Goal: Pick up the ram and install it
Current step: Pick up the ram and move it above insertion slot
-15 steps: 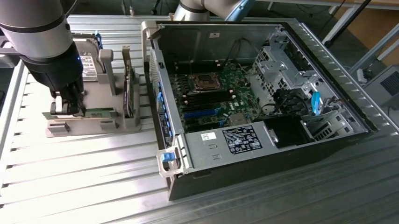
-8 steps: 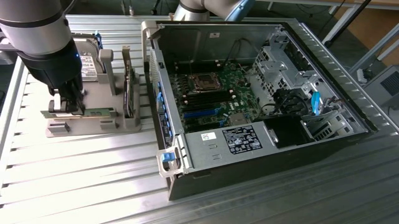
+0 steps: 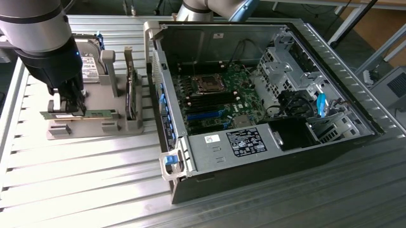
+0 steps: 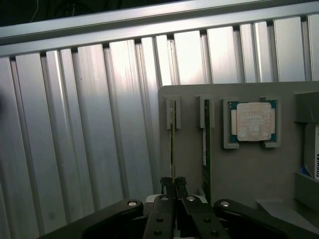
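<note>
The gripper (image 3: 70, 108) is down over the gray holder (image 3: 95, 129) at the exterior view's left, well apart from the open computer case (image 3: 254, 183). In the wrist view its 2 fingers (image 4: 166, 185) are pressed in on the ram (image 4: 172, 144), pinching the thin green stick by its upper edge. The ram (image 3: 101, 113) is held on edge just above the holder, clear of its slot. A 2nd stick (image 4: 206, 149) stands just beside it, parallel, and a square silver chip (image 4: 254, 122) lies in its own recess past that. A hard drive (image 3: 89, 61) and a taller card (image 3: 130, 95) also stand in the holder on the slatted metal table (image 3: 82, 185).
</note>
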Tool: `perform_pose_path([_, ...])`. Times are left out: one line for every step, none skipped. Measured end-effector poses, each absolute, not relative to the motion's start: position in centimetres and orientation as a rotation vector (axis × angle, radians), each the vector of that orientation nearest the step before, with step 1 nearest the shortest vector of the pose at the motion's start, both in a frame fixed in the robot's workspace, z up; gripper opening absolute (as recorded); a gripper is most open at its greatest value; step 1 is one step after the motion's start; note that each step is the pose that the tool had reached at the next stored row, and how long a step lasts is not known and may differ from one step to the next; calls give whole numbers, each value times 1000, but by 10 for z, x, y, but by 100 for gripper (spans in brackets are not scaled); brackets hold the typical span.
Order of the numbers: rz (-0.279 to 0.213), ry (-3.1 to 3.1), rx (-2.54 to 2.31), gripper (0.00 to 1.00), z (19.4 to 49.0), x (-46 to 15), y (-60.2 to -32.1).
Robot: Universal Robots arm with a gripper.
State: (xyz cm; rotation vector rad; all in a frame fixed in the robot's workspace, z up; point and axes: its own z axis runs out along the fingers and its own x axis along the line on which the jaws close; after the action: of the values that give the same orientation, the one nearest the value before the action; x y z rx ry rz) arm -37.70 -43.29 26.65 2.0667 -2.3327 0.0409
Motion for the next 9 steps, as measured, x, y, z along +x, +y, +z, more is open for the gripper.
perform_pose_path([42, -2332, 2066, 11, 267, -377, -433])
perform_pose_path([42, -2332, 2066, 11, 267, -377, -433])
perform_pose_path([43, -2332, 2066, 11, 268, -377, -433])
perform_pose_path([43, -2332, 2066, 11, 269, -377, -433])
perform_pose_path([44, -2332, 2066, 11, 269, -377, -433])
perform_pose_path([44, -2331, 2065, 11, 270, -377, -433])
perform_pose_path([45, -2331, 2065, 11, 270, -377, -433])
perform_pose_path([45, -2331, 2065, 11, 271, -377, -433])
perform_pose_path([45, -2331, 2065, 11, 271, -377, -433])
